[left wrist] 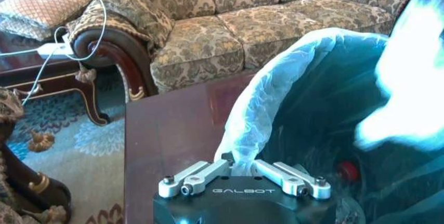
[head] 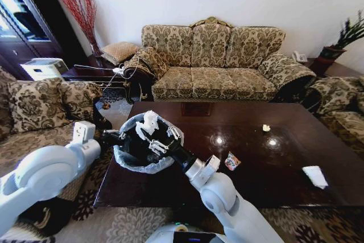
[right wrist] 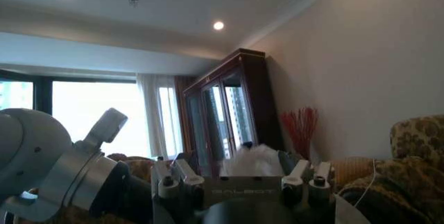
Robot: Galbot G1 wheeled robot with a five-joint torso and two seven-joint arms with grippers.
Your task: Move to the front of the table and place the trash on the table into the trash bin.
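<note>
We see the right gripper (head: 152, 135) at centre-left of the head view, opening to release a white paper wad (head: 150, 121) right above the trash bin (head: 128, 160); left gripper (left wrist: 244, 176) clamps the bin's bagged rim at the table (head: 250, 174) edge; a red cap (left wrist: 348, 171) is already inside; we judge it partly done; left: wrapper (head: 232, 161) centre, small wad (head: 265, 128), white piece (head: 315, 176) lower right.
</note>
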